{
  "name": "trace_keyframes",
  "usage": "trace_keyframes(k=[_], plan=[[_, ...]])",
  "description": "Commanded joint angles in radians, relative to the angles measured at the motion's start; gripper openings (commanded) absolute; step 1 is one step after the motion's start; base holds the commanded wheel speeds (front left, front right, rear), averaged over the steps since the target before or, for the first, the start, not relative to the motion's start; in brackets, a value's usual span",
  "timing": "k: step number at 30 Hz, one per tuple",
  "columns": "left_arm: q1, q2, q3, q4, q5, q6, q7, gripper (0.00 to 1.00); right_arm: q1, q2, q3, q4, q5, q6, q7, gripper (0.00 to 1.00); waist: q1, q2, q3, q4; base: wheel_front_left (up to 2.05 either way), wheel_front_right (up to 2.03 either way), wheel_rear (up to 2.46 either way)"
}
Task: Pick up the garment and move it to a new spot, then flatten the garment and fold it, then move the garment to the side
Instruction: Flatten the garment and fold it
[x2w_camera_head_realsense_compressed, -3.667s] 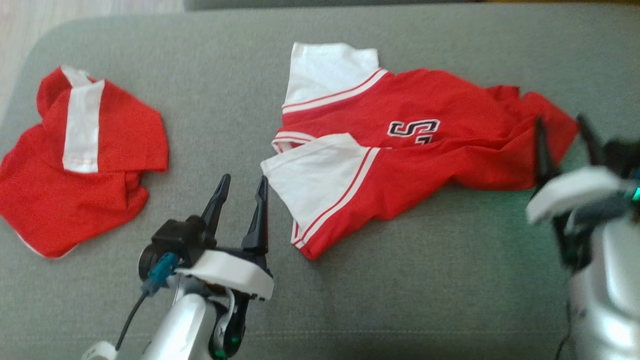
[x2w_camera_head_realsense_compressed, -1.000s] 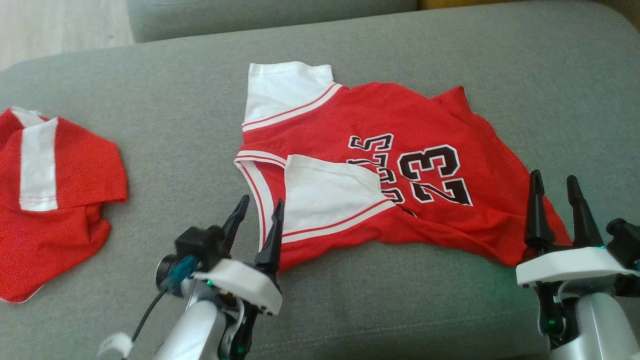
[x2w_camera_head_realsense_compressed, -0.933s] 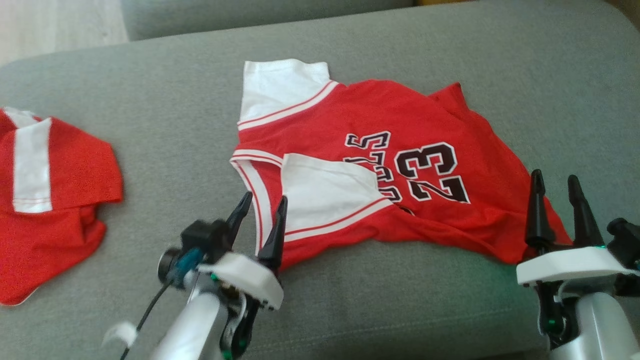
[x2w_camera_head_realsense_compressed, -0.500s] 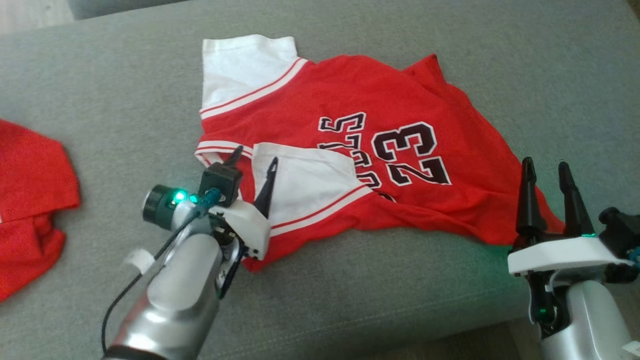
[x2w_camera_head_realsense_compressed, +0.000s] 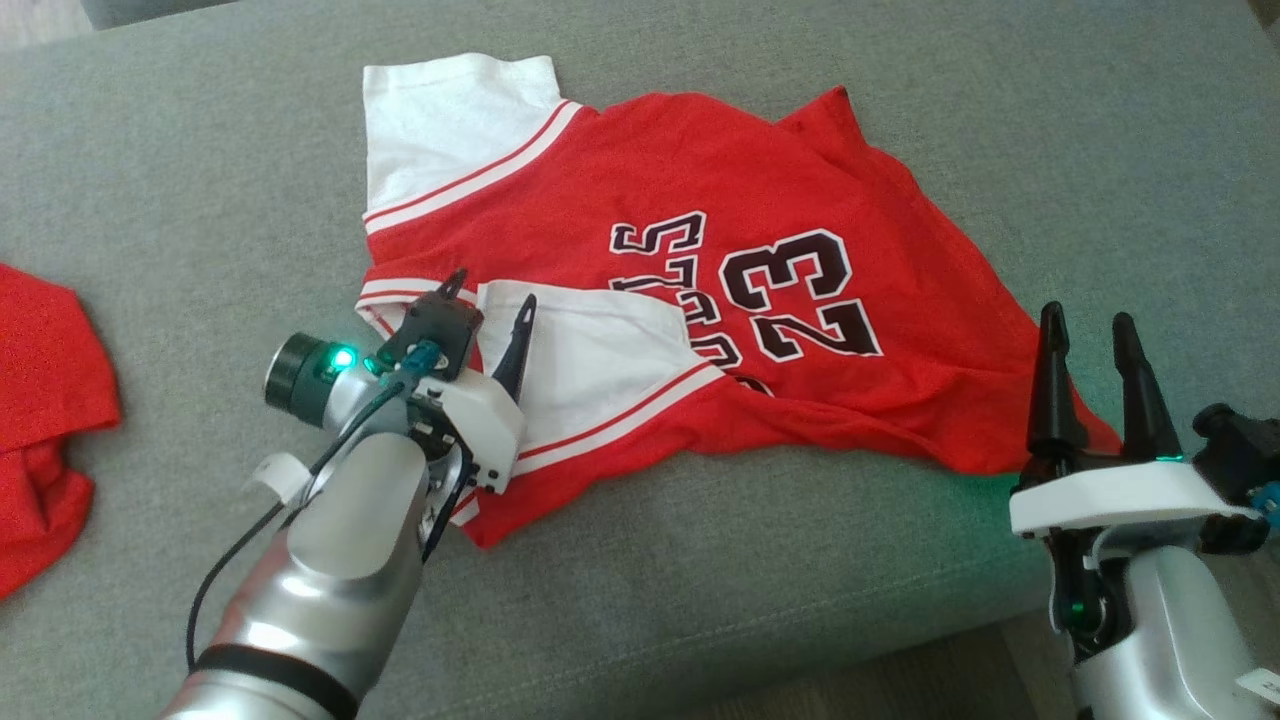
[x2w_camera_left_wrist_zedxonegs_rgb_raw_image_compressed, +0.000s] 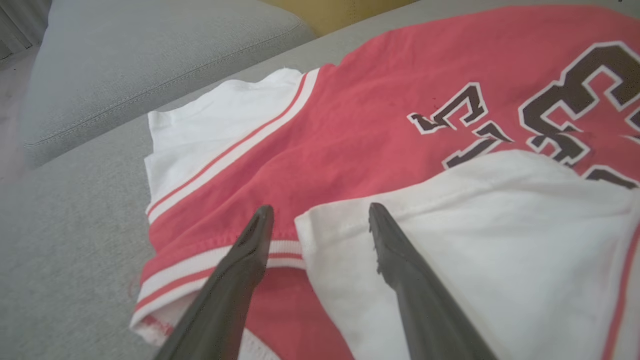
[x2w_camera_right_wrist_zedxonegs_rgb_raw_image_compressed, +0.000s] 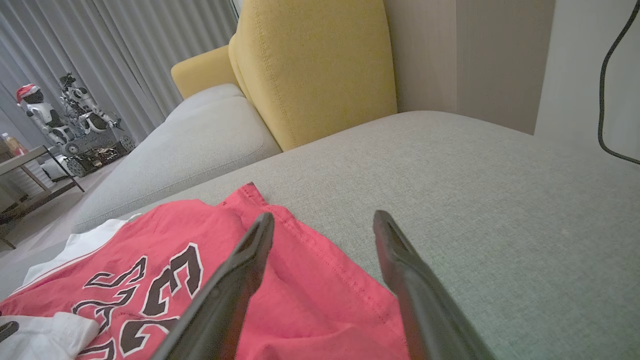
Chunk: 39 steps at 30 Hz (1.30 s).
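A red jersey (x2w_camera_head_realsense_compressed: 760, 200) with the number 23 in dark print is spread across the middle of a grey sofa cushion (x2w_camera_head_realsense_compressed: 900, 80), its hem toward the cushion's right edge and its collar toward the left. One white sleeve (x2w_camera_head_realsense_compressed: 450, 120) is laid out flat toward the far edge; the other white sleeve (x2w_camera_head_realsense_compressed: 590, 360) is folded over the chest, partly covering the lettering. The cloth is wrinkled along the side nearest the front edge.

The left tool (x2w_camera_head_realsense_compressed: 493, 288) is held open over the collar end, one finger above the striped neckband and the other above the folded sleeve; nothing is gripped, and contact with the cloth cannot be judged. The right tool (x2w_camera_head_realsense_compressed: 1086, 312) is likewise open and empty near the front right corner, one finger above the hem and the other above bare cushion.

A second red garment (x2w_camera_head_realsense_compressed: 40, 380) is seen at the left edge, well apart from the jersey.
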Motion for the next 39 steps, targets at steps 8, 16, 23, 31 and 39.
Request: trace_keyframes(k=[8, 16, 23, 31, 39], plan=[[-0.054, 0.018, 0.008, 0.020, 0.002, -0.023, -0.009, 0.00, -0.035, -0.007, 0.015, -0.009, 0.004, -0.001, -0.017, 1.00, 0.0000, 0.0000, 0.001, -0.002, 0.00, 0.00, 0.00], [-0.033, 0.026, 0.042, -0.072, -0.021, -0.015, -0.009, 0.00, -0.030, -0.007, -0.006, 0.017, -0.016, -0.001, -0.016, 1.00, 0.0000, 0.0000, -0.015, 0.015, 0.00, 0.00, 0.00], [0.134, 0.078, 0.122, -0.352, -0.050, 0.011, -0.009, 0.00, -0.005, -0.007, -0.066, 0.090, -0.039, -0.001, 0.039, 1.00, 0.0000, 0.0000, -0.061, 0.031, 0.00, 0.00, 0.00], [0.347, 0.101, 0.126, -0.609, -0.038, 0.004, -0.009, 0.00, 0.046, -0.007, -0.170, 0.225, 0.006, -0.001, 0.066, 1.00, 0.0000, 0.0000, -0.099, 0.074, 0.00, 0.00, 0.00], [0.417, 0.099, 0.129, -0.662, -0.036, 0.004, -0.009, 0.00, -0.002, -0.007, -0.219, 0.395, 0.034, -0.001, 0.052, 1.00, 0.0000, 0.0000, -0.115, 0.075, 0.00, 0.00, 0.00]])
